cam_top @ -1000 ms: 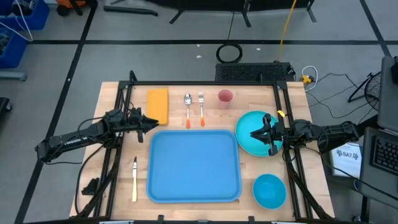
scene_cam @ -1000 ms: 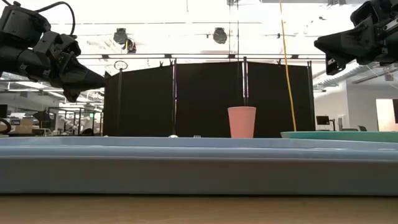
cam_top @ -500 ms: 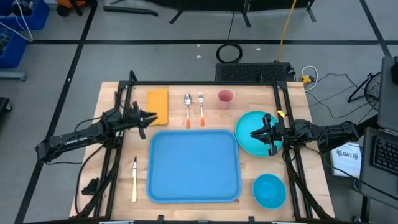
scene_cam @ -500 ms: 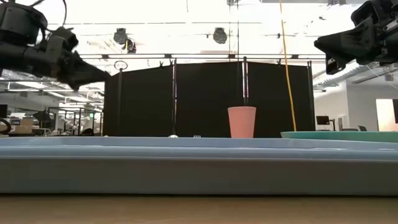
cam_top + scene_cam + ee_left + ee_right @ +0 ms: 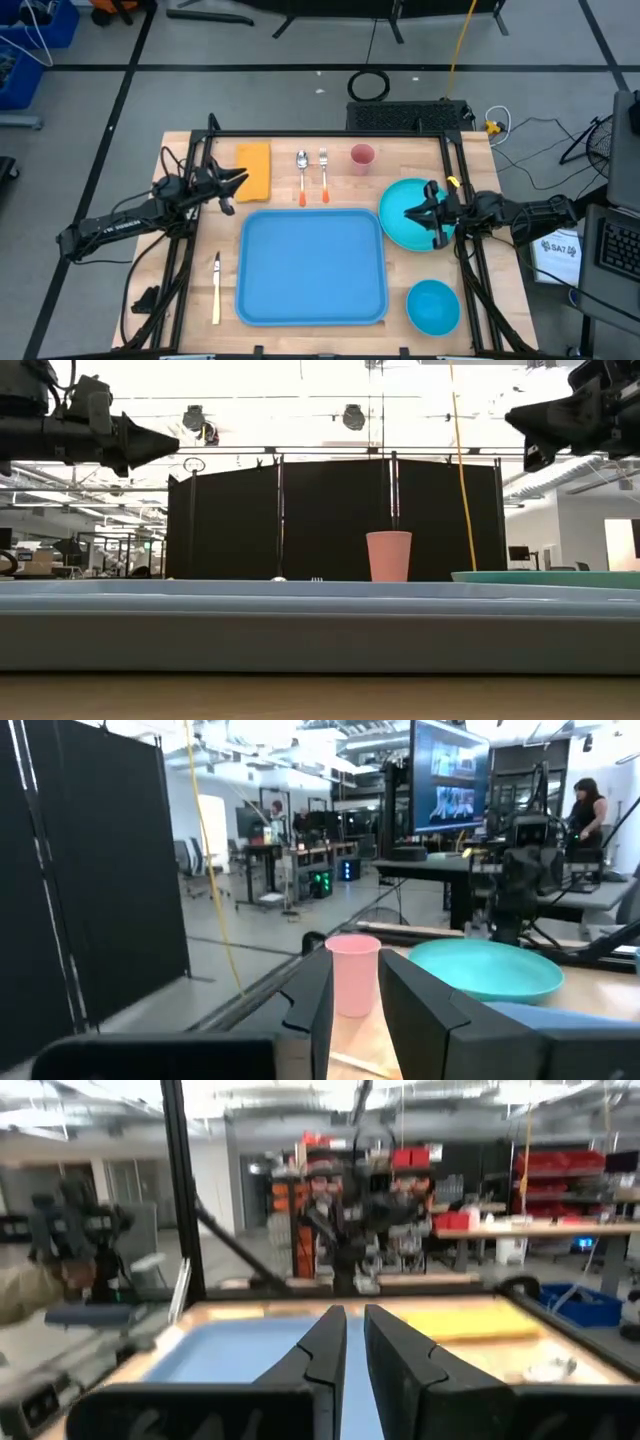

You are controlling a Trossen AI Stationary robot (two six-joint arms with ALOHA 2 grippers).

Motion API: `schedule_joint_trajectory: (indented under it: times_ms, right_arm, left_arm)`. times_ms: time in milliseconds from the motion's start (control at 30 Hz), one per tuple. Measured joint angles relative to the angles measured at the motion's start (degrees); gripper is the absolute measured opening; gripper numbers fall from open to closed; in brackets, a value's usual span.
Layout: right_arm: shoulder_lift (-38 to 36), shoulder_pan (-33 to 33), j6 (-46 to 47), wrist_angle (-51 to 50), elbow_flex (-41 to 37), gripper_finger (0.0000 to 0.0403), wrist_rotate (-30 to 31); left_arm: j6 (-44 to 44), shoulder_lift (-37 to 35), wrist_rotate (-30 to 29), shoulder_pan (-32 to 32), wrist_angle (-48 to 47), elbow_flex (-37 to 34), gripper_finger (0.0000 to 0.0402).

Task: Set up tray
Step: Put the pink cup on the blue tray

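Observation:
The light-blue tray (image 5: pixel 310 266) lies flat in the middle of the table and fills the foreground of the low view (image 5: pixel 300 630). My left gripper (image 5: pixel 240 178) hovers above the table beside a yellow cloth (image 5: pixel 254 168), past the tray's far left corner; its fingers stand a little apart, holding nothing, and point level (image 5: pixel 172 444). My right gripper (image 5: pixel 408 213) hangs over the round teal plate (image 5: pixel 398 228) to the tray's right, shut and empty (image 5: pixel 355 1320).
A spoon (image 5: pixel 302 175), a fork (image 5: pixel 324 173) and a pink cup (image 5: pixel 362 155) lie along the far edge behind the tray. A knife (image 5: pixel 216 286) lies left of the tray, and a blue bowl (image 5: pixel 432 305) sits near the right corner.
My left gripper has moved toward the far edge, to the yellow cloth's side, and risen. It has tipped from pointing slantwise down to pointing level. The right arm has just begun to rise, and every object on the table has stayed put.

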Motion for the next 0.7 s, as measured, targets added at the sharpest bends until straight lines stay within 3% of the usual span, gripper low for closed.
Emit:
schedule_joint_trajectory:
  times_ms: [300, 567, 600, 700]
  right_arm:
    - [0.0, 0.0, 2.8, 6.2, 0.0, 0.0034, -0.2]
    - [0.9, 0.0, 7.6, 6.5, 0.0, 0.0034, 5.2]
    - [1.6, 0.0, 7.8, 8.0, 0.0, 0.0034, 7.9]
    - [5.4, -1.2, 10.6, 11.0, 3.0, 0.0034, 25.7]
  left_arm:
    - [-1.4, 0.0, -0.1, 0.0, -4.4, 0.0, 0.0088]
    - [-0.1, 0.0, -0.1, 0.0, -4.3, 0.0, 0.0088]
    - [0.4, 0.0, -0.1, 0.0, -4.3, 0.0, 0.0088]
    - [0.3, 0.0, -0.1, 0.0, -4.4, 0.0, 0.0088]
